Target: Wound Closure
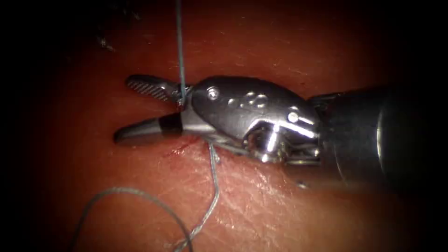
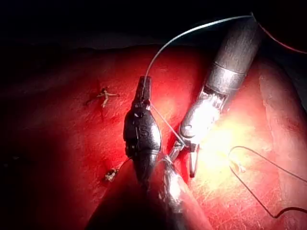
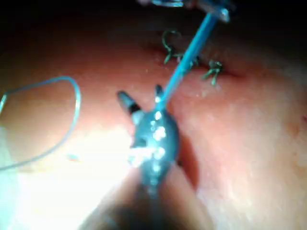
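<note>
Plainly, the right hand, ridged steel jaws apart, straddles taut thread; left hand grips it.

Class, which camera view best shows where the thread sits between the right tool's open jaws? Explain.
The endoscope view: the thread runs taut down into the crotch of the right tool, its jaws apart. The left wrist view shows the right tool with the thread reaching it. The right wrist view shows the thread meeting its jaws.
</note>
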Available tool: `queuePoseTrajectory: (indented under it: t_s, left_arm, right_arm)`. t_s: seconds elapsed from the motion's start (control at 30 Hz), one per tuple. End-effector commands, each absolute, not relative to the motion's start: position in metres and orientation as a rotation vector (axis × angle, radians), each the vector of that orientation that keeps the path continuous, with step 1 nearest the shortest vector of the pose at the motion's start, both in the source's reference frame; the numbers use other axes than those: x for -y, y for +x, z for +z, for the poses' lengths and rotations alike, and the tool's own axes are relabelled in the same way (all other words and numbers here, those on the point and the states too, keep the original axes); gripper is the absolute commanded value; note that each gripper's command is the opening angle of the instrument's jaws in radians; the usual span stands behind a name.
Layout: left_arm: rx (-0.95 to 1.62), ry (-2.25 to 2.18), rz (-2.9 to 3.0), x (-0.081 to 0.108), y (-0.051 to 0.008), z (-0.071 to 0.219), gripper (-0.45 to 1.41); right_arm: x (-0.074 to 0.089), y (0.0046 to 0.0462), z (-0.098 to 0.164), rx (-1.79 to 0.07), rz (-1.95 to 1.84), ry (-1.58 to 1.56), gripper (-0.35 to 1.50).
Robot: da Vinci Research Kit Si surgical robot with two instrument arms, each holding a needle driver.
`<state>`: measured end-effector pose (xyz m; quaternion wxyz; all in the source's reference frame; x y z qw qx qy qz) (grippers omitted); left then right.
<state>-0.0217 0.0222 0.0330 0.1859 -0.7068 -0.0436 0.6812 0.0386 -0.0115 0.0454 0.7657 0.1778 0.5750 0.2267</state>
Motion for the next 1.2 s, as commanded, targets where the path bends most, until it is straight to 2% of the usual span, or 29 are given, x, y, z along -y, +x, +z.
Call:
queuePoseTrajectory:
  t_s: [0.03, 0.07, 0.1, 0.13, 0.17, 0.73, 1.17, 1.2]
  left_arm:
    - [0.125, -1.992, 1.918, -0.0220, -0.0222, 0.0336, -0.45]
    - [0.125, -1.992, 1.918, -0.0220, -0.0222, 0.0336, -0.45]
    - [0.125, -1.992, 1.918, -0.0220, -0.0222, 0.0336, -0.45]
    - [0.125, -1.992, 1.918, -0.0220, -0.0222, 0.0336, -0.45]
    - [0.125, -1.992, 1.918, -0.0220, -0.0222, 0.0336, -0.45]
    - [0.087, -2.005, 1.900, -0.0242, -0.0203, 0.0311, -0.45]
    - [0.052, -1.996, 1.920, -0.0239, -0.0203, 0.0318, -0.45]
    - [0.048, -1.992, 1.930, -0.0237, -0.0203, 0.0324, -0.45]
  right_arm:
    - [0.0119, 0.0392, 0.0459, -1.250, 0.492, 0.390, 1.28]
    - [0.0120, 0.0391, 0.0458, -1.250, 0.496, 0.395, 1.10]
    - [0.0120, 0.0389, 0.0458, -1.253, 0.486, 0.409, 0.74]
    - [0.0121, 0.0386, 0.0457, -1.265, 0.466, 0.436, -0.27]
    - [0.0120, 0.0385, 0.0457, -1.273, 0.461, 0.445, -0.35]
    - [0.0134, 0.0374, 0.0461, -1.227, 0.362, 0.482, -0.35]
    - [0.0137, 0.0382, 0.0456, -1.250, 0.342, 0.504, -0.35]
    - [0.0137, 0.0382, 0.0454, -1.256, 0.343, 0.504, -0.10]
